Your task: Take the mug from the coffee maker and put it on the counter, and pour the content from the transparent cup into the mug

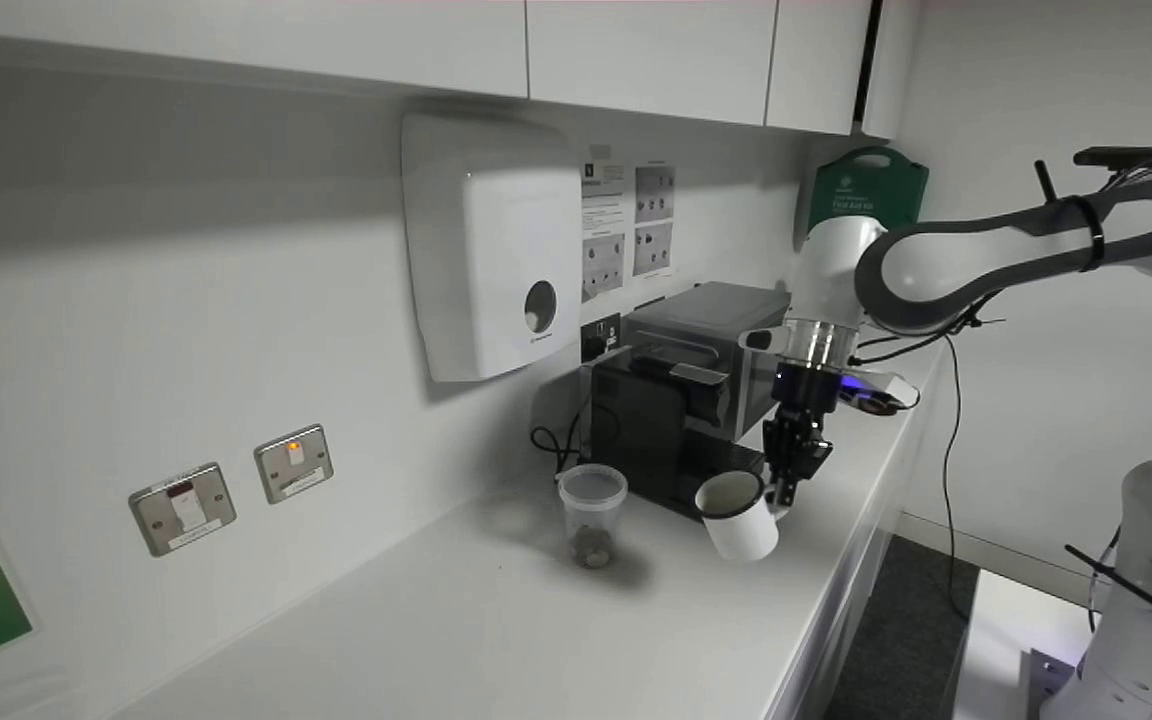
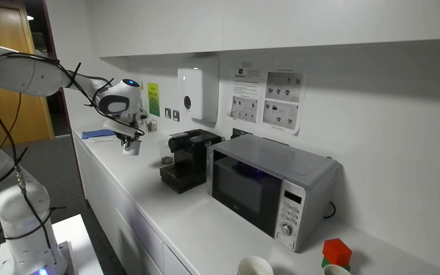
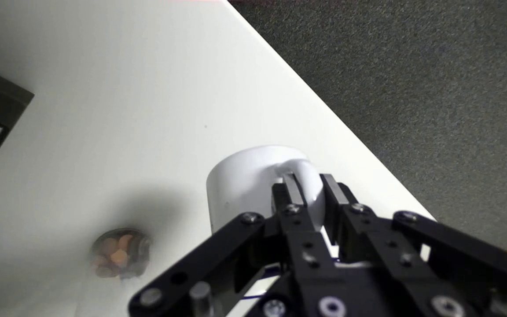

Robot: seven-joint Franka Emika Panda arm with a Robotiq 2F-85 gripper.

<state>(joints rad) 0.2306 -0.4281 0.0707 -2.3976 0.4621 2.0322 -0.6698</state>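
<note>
The white mug (image 1: 742, 534) hangs slightly tilted over the white counter (image 1: 536, 640), seemingly clear of it. My gripper (image 3: 310, 187) is shut on the mug's handle, one finger on each side; the mug's body (image 3: 244, 189) is left of the fingers in the wrist view. Its inside shows only in an exterior view. The transparent cup (image 1: 592, 505) stands upright on the counter by the mug, with brownish pieces at its bottom; these contents also show in the wrist view (image 3: 120, 255). The black coffee maker (image 2: 193, 152) stands behind, its recess without a mug.
A grey microwave (image 2: 258, 168) stands beside the coffee maker. A white wall dispenser (image 1: 496, 240) and wall cabinets (image 1: 646, 50) are above. A white cup (image 2: 255, 266) and a red block (image 2: 337, 252) are at the near end. A blue cloth (image 2: 97, 133) lies at the far end.
</note>
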